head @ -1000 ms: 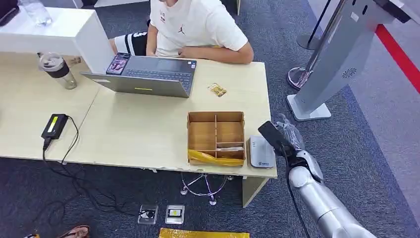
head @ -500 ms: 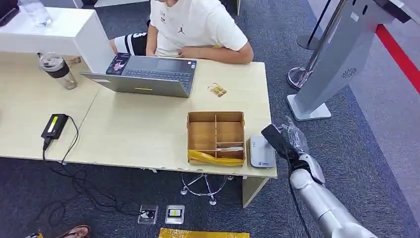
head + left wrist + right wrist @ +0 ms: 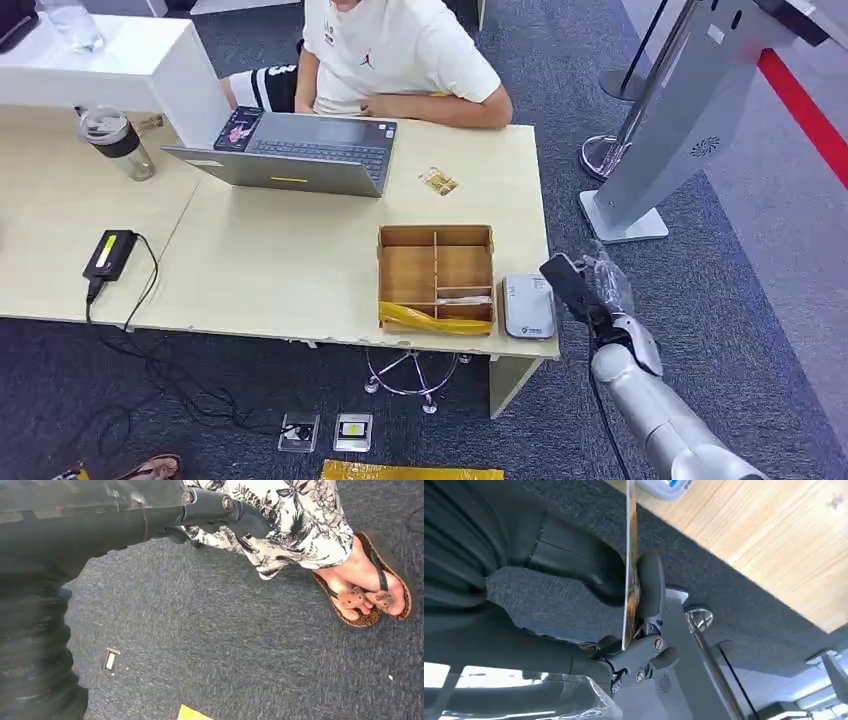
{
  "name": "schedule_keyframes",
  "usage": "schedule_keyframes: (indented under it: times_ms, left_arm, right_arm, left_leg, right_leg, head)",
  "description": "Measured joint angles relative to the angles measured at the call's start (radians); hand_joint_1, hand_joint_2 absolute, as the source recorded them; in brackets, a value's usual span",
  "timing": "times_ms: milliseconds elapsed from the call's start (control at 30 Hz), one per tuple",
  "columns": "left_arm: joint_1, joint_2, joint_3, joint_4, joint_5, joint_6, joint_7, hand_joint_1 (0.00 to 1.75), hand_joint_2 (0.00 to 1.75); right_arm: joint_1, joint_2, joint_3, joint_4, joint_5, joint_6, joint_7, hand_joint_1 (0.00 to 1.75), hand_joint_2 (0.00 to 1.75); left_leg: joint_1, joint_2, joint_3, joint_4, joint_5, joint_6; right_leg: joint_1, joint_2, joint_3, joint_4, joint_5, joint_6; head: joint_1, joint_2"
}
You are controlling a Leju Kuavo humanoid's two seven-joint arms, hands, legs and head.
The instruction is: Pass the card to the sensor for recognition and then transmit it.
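From the head view I see my right hand (image 3: 592, 300) just right of the sensor (image 3: 527, 306) at the desk's (image 3: 280, 260) near right corner. My right wrist view adds the card (image 3: 630, 575), edge-on, pinched between thumb and fingers. No writing is readable. Left hand: empty.

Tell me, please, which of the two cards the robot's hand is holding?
The right hand pinches the card seen edge-on in the right wrist view, beside the desk's edge. The other, a yellowish card, lies flat on the desk near the laptop, untouched.
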Motion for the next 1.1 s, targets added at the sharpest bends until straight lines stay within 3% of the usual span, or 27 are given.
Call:
schedule_keyframes:
  times_ms: [300, 700, 867, 967, 1100]
  left_arm:
    - [0.001, 0.016, 0.0, 0.0, -0.016, 0.005, 0.0, 0.0, 1.75]
    - [0.004, 0.036, 0.0, 0.0, -0.035, 0.0, -0.048, 0.0, 1.75]
    - [0.005, 0.042, 0.0, 0.0, -0.046, -0.016, -0.078, 0.0, 1.75]
    - [0.003, 0.043, 0.0, 0.001, -0.056, -0.035, -0.117, 0.0, 1.75]
    - [-0.002, 0.042, -0.002, 0.003, -0.072, -0.059, -0.153, 0.0, 1.75]
  right_arm:
    - [-0.062, -0.043, -0.048, 0.01, -0.146, -0.167, -0.111, 1.75, 1.75]
    - [-0.098, -0.079, -0.162, -0.327, -0.226, -0.162, 0.002, 1.75, 1.75]
    - [-0.144, -0.074, -0.172, -0.491, -0.194, -0.077, 0.044, 1.75, 1.75]
    - [-0.215, -0.034, -0.146, -0.533, -0.126, 0.044, 0.053, 1.75, 1.75]
    - [-0.307, 0.051, -0.084, -0.511, -0.025, 0.116, 0.02, 1.75, 1.75]
  left_leg:
    - [0.0, 0.0, 0.0, 0.0, 0.0, 0.0]
    - [0.0, 0.0, 0.0, 0.0, 0.0, 0.0]
    - [0.0, 0.0, -0.001, 0.0, 0.0, 0.0]
    - [0.0, 0.0, 0.0, 0.0, 0.0, 0.0]
    - [0.0, 0.0, -0.001, 0.0, 0.001, -0.001]
  right_leg:
    - [0.0, 0.0, 0.0, 0.0, 0.0, 0.0]
    - [0.0, 0.0, 0.001, 0.001, 0.0, 0.0]
    - [0.0, 0.0, 0.001, 0.002, 0.0, 0.0]
    - [0.0, 0.0, 0.001, 0.002, 0.0, 0.0]
    - [0.0, 0.0, 0.0, 0.004, 0.0, 0.0]
  head:
    - [0.0, 0.0]
    - [0.0, 0.0]
    - [0.0, 0.0]
    - [0.0, 0.0]
    - [0.0, 0.0]
